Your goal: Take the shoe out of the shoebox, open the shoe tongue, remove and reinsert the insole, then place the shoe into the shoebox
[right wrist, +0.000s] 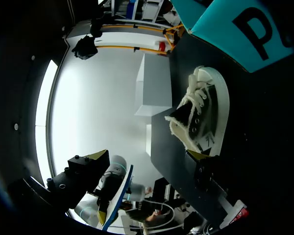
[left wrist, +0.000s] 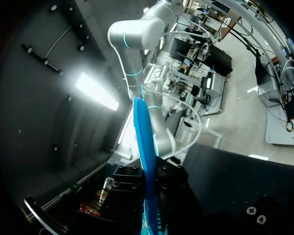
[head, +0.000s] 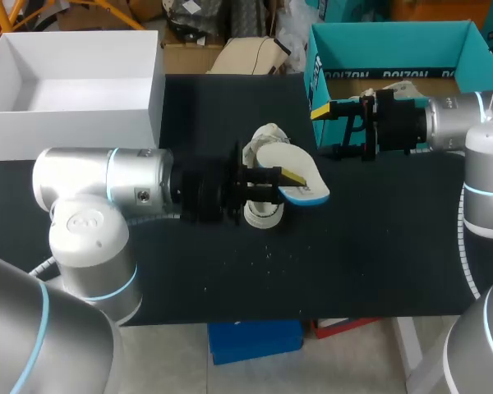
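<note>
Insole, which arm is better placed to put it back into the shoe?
Left. Its tool is shut on the insole, held close above the shoe. The right tool is open and empty, off beside the teal shoebox.

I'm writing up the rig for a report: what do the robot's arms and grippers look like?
The left arm and right arm are rounded silver-grey segments with thin light-blue rings at the joints. The left gripper and right gripper are black and blocky, each with two fingers tipped in bright yellow.
</note>
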You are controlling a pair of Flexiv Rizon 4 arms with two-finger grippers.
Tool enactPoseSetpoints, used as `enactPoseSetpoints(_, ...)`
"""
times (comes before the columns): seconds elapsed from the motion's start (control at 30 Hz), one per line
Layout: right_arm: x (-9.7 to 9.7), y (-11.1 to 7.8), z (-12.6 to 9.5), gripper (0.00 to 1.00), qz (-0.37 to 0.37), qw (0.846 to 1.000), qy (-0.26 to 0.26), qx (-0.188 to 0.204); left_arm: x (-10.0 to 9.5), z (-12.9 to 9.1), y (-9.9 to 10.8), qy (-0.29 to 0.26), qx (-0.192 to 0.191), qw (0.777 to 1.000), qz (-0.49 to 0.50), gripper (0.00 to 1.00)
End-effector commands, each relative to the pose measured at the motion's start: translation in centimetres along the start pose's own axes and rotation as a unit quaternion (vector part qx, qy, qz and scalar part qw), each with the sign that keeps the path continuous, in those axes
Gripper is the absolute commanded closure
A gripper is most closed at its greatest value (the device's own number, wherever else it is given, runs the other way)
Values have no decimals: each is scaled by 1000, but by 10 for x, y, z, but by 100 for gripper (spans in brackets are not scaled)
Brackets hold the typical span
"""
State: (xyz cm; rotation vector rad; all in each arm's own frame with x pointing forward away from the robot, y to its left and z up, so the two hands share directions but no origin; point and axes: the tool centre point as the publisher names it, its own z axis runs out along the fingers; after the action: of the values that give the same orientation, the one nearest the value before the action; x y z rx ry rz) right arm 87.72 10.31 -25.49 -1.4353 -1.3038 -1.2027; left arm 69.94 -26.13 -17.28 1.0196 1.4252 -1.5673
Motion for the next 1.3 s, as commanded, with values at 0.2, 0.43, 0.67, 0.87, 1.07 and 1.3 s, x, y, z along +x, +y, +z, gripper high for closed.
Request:
enactPoseSetpoints(0.2,0,-1,1,0,0,1000,0,-2,3,0,-5,-8,-6,1000,1,100)
enactPoseSetpoints(0.43,0,-1,1,0,0,1000,0,-2,32,8,12,2,13,992,128,100)
enactPoseSetpoints(0.67,0,-1,1,0,0,1000,0,-2,48,1,26,-7,60,977,205,100)
enactPoseSetpoints(0.87,0,-1,1,0,0,1000,0,-2,54,-9,53,70,50,968,238,100)
enactPoseSetpoints(1.07,0,-1,1,0,0,1000,0,-2,63,-20,78,73,39,965,251,100)
enactPoseSetpoints(1.3,0,-1,1,0,0,1000,0,-2,71,-27,104,60,51,955,285,100)
